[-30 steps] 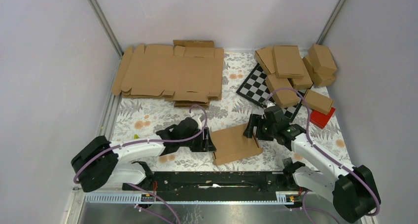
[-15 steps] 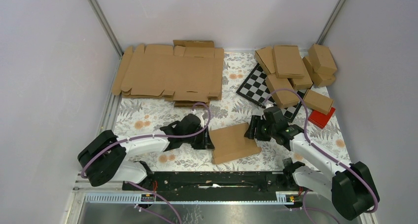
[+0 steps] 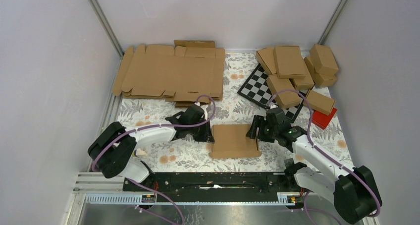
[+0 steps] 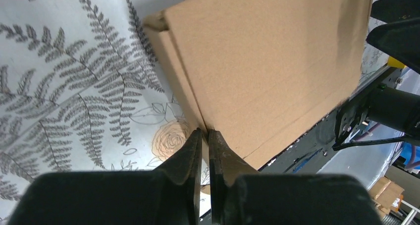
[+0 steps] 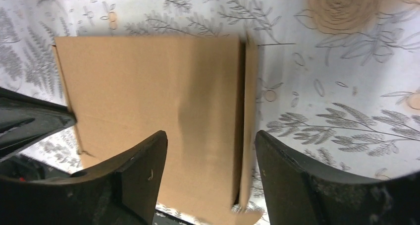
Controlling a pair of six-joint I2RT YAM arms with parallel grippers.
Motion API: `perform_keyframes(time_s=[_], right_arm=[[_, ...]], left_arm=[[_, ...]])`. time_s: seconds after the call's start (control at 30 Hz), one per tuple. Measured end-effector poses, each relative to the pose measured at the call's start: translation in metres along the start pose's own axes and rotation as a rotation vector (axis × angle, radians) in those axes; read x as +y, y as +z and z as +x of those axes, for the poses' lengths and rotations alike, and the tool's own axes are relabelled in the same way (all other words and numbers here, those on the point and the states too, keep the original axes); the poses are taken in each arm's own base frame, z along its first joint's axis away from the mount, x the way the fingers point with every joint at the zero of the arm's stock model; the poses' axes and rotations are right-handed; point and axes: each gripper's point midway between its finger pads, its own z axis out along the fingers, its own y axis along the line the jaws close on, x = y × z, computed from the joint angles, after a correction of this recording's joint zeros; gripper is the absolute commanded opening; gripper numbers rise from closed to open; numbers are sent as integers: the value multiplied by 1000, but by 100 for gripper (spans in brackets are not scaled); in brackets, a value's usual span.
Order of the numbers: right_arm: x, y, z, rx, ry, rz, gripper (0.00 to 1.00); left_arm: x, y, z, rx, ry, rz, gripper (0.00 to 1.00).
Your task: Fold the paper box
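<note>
A patterned surface (image 3: 148, 117) with fern and flower prints fills the workspace. At its back left lies a wide stack of flat cardboard blanks (image 3: 171, 76), probably stock waiting to be folded. At the back right is a heap of finished cartons (image 3: 297, 69), partly covering a chequered board (image 3: 252, 85); this looks like the place for completed work. Both are kept well away from the near middle, which leaves room for the arms to work.

The paper box (image 3: 234, 140) lies there, a flat brown piece in layers, close to the near edge and between the two arms. It appears to sit there so each arm can reach one side.

The right end effector (image 3: 255, 130) hovers over the box's right part with its fingers spread wide, straddling the right-hand fold line. Whether they touch the cardboard cannot be told. The spread pose suggests it is ready to steady or press a panel.

The left end effector (image 4: 205, 132) meets the box's left edge with its fingers pressed almost together, and the layered cardboard edge runs into the narrow gap between them. It seems to be pinching that edge, likely to lift or turn a flap.

A small red block (image 3: 324, 118) sits apart at the right.
</note>
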Motion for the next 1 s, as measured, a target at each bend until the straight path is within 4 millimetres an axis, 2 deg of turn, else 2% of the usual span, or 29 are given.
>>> perform_keyframes(time_s=[0.2,0.3,0.5,0.77,0.9,1.0], right_arm=[[-18,2,2,-2,4,94,59],[-24,5,7,23,9,120,57],[-21,4,10,29,28,101,53],[-20,-1,23,49,108,84,46],[-17,0,26,55,163,70,51],[-15,0,25,42,198,56,59]], left_arm=[[0,3,-9,19,31,19,3],[0,3,-11,34,42,22,3],[1,4,-14,52,54,17,7],[0,5,-16,61,69,29,14],[2,7,-23,59,63,14,14],[3,11,-35,51,50,2,15]])
